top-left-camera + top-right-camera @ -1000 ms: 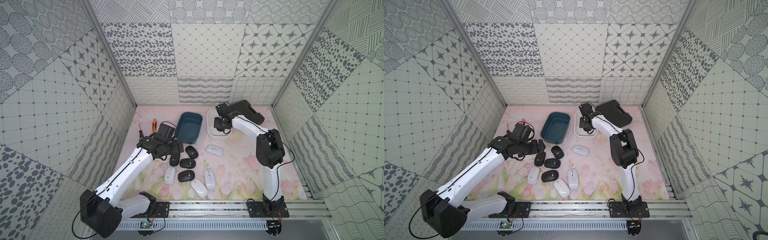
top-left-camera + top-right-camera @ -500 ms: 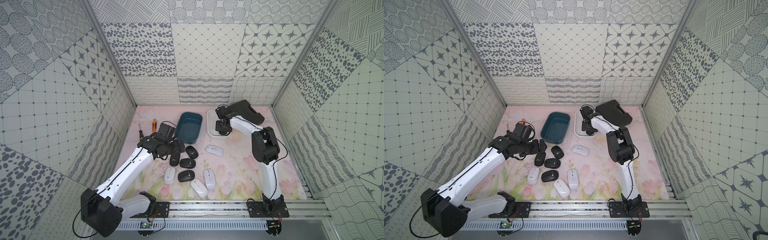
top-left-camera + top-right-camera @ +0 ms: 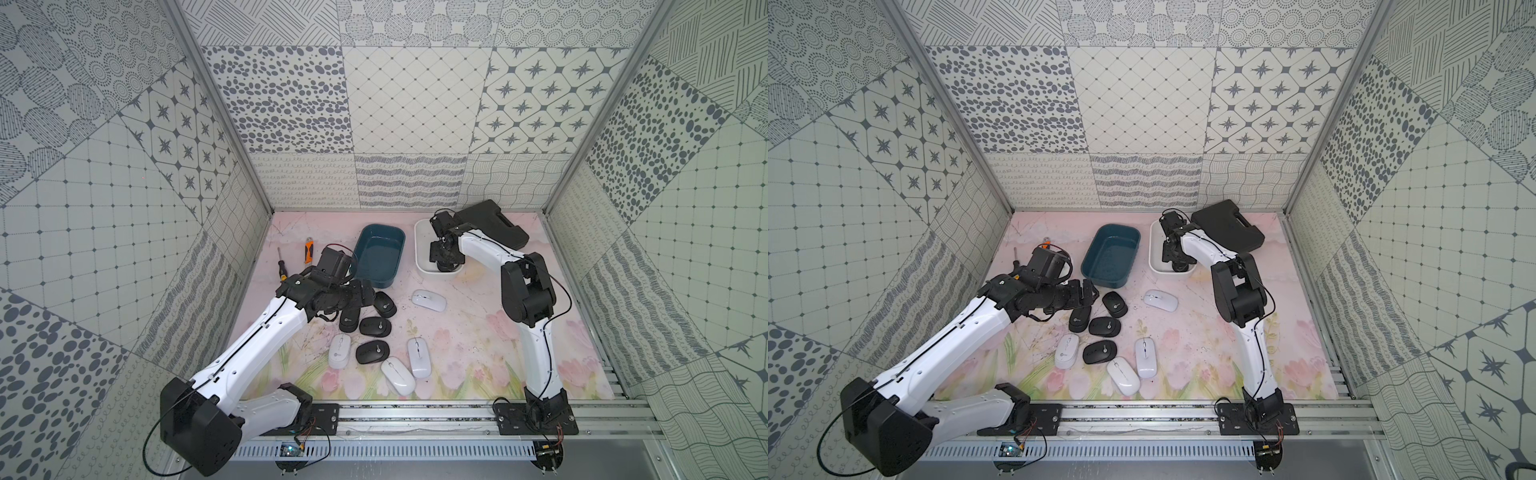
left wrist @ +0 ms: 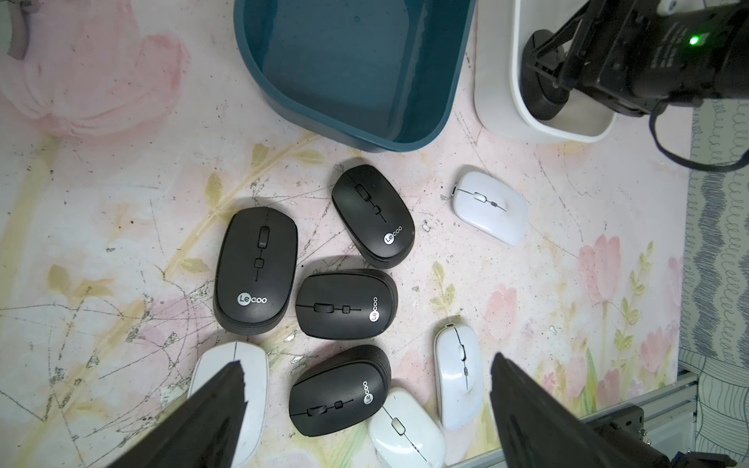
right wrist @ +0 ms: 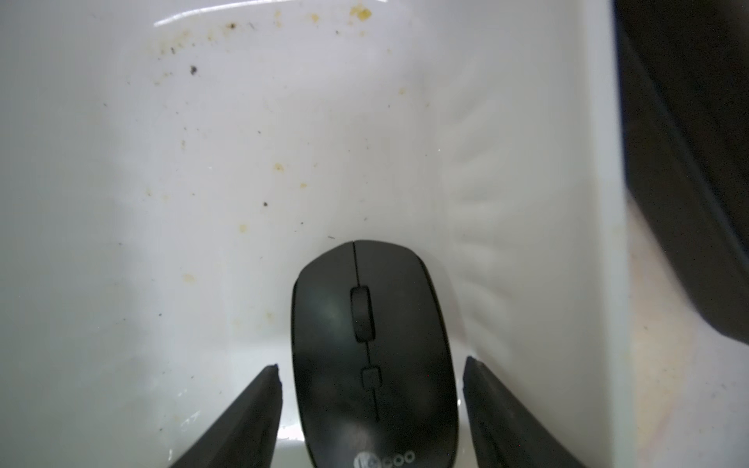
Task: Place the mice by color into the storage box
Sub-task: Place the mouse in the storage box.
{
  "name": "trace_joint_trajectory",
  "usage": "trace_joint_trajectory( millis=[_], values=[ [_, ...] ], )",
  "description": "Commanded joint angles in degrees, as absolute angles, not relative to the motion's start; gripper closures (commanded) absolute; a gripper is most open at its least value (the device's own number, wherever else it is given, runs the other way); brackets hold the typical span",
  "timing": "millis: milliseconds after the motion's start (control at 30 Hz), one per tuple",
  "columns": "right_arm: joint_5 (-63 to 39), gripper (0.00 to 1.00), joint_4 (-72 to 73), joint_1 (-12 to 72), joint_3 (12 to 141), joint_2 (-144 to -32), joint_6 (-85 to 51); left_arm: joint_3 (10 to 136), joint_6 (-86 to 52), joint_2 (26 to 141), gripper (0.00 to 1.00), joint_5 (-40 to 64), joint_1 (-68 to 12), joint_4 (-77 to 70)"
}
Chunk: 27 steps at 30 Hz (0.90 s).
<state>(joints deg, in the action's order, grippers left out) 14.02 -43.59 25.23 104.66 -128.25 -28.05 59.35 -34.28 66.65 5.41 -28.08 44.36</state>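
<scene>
Straddling a black Lecoo mouse (image 5: 371,324) in the white bin (image 5: 202,162), the right gripper (image 5: 371,366) stands parted, untouching; the left gripper (image 4: 367,362) gapes wide.

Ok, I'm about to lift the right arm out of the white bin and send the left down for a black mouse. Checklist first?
1. Grip released: ok, the right fingers show a slim gap on each side of the black mouse.
2. Drop landed: ok, that mouse lies buttons up on the floor of the white bin.
3. Pickup side ready: ok, the left fingers stand wide apart.
4. Other bin free: ok, the blue bin is empty.
5. Room to grab: not ok for the middle black mouse, which is closely hemmed in; the black mouse nearest the blue bin stands freer.
</scene>
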Motion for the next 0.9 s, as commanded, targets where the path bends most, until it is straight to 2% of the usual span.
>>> trace_joint_trajectory(
  millis=[0,200,400,600,867],
  values=[
    [13.87,0.2,-43.77,24.92,106.22,-129.7,-28.69,59.33,-34.46,65.56,0.03,6.96,-28.22,43.42],
    [13.37,0.18,-41.59,24.93,104.68,-126.8,-29.76,59.4,-34.7,64.44,0.03,7.12,-28.24,43.35],
    [9.81,0.12,-38.08,25.22,103.15,-121.38,-30.33,59.07,-35.51,64.09,0.03,8.56,-29.21,42.69],
    [4.42,0.01,-30.12,25.98,97.62,-113.27,-28.18,59.59,-37.75,64.63,0.03,7.11,-32.97,44.52],
    [-4.56,0.01,-18.86,25.76,84.31,-98.68,-25.31,61.65,-44.25,67.56,0.02,7.52,-42.95,47.47]
  ],
)
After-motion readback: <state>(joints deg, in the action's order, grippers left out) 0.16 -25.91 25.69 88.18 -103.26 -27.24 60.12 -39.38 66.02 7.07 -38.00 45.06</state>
